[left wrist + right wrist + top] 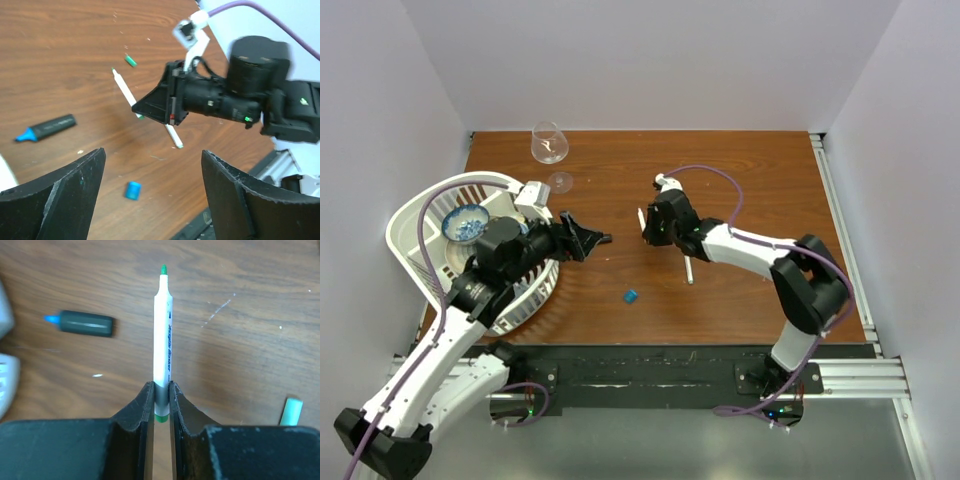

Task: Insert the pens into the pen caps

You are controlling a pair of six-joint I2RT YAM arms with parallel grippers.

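Note:
My right gripper (161,387) is shut on a white pen (163,335) near its back end, green tip pointing away. In the top view the right gripper (648,228) holds this pen (640,217) over the middle of the table. A second white pen (688,268) lies on the table beside it and also shows in the left wrist view (174,136). A blue pen cap (631,296) lies in front; it appears between my left fingers in the left wrist view (132,190). A green cap (130,61) lies farther off. My left gripper (152,156) is open and empty, above the table (588,238).
A black highlighter with a blue tip (47,128) lies on the table between the grippers. A white basket (420,215) with a blue bowl (466,222) stands at the left edge. A wine glass (549,142) stands at the back.

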